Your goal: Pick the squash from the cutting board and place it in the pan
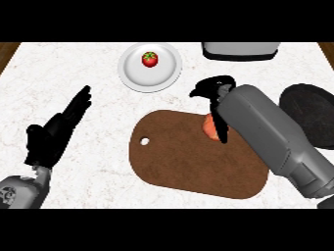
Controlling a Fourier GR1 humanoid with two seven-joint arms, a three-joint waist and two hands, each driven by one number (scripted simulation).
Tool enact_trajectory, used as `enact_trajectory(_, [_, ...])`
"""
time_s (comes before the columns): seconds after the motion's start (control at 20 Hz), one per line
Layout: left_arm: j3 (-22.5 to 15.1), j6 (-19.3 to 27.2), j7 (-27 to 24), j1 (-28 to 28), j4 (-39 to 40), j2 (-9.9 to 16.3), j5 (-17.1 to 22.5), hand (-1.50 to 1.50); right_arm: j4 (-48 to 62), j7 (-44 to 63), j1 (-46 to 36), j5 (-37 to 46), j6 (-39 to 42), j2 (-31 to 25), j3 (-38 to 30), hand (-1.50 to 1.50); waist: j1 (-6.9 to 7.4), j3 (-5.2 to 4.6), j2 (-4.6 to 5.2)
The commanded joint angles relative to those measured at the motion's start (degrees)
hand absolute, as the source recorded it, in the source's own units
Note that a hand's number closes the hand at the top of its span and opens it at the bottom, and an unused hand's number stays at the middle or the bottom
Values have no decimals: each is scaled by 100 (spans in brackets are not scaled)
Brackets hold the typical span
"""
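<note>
Your right hand is at the far edge of the brown oval wooden cutting board, fingers curled down round the orange squash, which sits on the board's 12 o'clock end. Black round pan lies at 3 o'clock of the squash, apart. Left hand rests w/ fingers straight, at 9 o'clock. White round plate w/ red strawberry at 11.

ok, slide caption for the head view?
Right hand closes on the squash over the cutting board; pan waits alongside, left hand resting open.
</note>
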Motion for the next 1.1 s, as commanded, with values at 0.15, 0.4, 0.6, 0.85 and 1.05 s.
enact_trajectory(0.15, [280, -274, 16, 174, -33, -112, -60, 0, -540, 174, 477, 607, 82, -24, -29, -150, -21, 1, 1])
enact_trajectory(0.4, [274, -215, 227, 56, -79, -371, -371, 0, -438, -48, 487, 937, 304, -158, -261, -150, -4, 2, 10])
enact_trajectory(0.6, [468, -488, 227, -210, 116, -403, -359, 0, -639, 504, 794, 1076, 79, 495, -402, -150, -22, 1, 10])
enact_trajectory(0.85, [483, -515, 203, 178, -171, -552, -572, 0, -875, -9, 1022, 1472, 244, -18, -504, -150, -27, 2, 5])
enact_trajectory(1.05, [768, -790, 261, 85, -119, -425, -404, 0, 110, -809, 1066, 1843, -319, 155, -381, -150, 35, 3, 28])
